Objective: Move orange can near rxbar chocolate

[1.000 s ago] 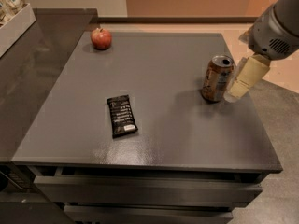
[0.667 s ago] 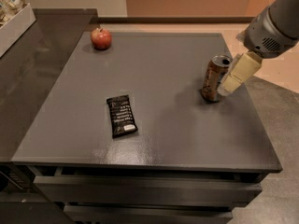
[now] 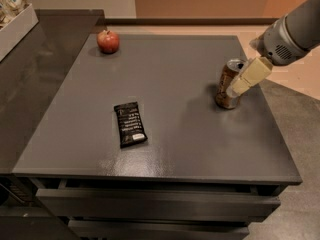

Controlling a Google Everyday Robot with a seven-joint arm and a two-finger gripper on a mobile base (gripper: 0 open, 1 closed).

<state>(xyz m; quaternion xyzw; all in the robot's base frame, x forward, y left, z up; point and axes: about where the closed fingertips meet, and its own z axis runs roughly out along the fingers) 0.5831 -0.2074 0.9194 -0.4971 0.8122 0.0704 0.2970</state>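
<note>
A black chocolate bar [image 3: 130, 124] lies front-left on a grey table [image 3: 175, 149]. Farther back at right, well apart, the orange can [image 3: 226, 86] stands upright. The tool [image 3: 239, 84] touches its right side; whether it grips, I cannot tell. A red apple [image 3: 108, 41] sits far left.

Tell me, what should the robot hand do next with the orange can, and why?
Probably get a firm hold on the orange can, ready to lift it. The gripper is against the can's right side, but the can stands on the table near its right edge, far from the rxbar chocolate at the front left.
</note>
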